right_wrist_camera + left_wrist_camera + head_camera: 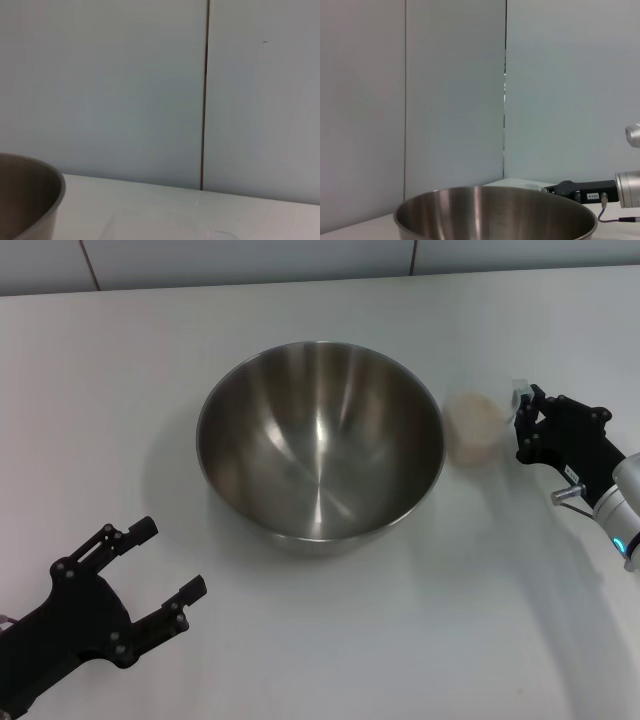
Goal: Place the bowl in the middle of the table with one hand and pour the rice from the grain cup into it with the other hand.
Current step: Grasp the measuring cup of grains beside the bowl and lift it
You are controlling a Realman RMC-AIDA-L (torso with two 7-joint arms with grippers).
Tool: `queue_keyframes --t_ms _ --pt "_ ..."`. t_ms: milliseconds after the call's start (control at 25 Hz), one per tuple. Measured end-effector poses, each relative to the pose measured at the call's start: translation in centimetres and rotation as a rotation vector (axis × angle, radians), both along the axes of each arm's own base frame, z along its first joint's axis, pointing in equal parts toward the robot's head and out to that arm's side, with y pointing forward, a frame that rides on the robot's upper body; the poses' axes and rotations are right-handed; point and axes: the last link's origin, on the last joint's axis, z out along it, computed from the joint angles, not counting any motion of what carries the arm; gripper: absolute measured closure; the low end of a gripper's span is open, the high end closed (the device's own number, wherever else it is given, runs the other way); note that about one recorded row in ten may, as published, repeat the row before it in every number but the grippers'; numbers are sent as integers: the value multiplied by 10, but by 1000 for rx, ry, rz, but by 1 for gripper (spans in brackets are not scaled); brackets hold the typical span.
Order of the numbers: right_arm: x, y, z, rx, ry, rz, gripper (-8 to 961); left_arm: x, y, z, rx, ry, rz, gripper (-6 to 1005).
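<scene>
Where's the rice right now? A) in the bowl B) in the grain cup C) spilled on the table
B: the grain cup beside the bowl holds the pale rice, the bowl is empty, and the right gripper is at the cup's handle tab.

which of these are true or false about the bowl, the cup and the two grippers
1. The bowl is empty. True.
2. The rice is already in the bowl. False: it sits in the grain cup.
3. The right gripper is at the cup's handle side. True.
4. The left gripper is gripping the bowl's rim. False: it is open, clear of the bowl, over the table.
5. The cup stands on the bowl's left. False: it stands on the bowl's right.
</scene>
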Motion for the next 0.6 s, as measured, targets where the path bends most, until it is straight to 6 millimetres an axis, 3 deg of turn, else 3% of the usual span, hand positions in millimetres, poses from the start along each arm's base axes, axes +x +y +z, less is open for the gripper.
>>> queue_keyframes --t_ms 360,600 --pt "-1 0 0 5 9 5 943 1 -1 1 1 -7 -6 180" --pt "-5 -2 4 43 44 18 941 1 -3 1 0 -12 -5 180"
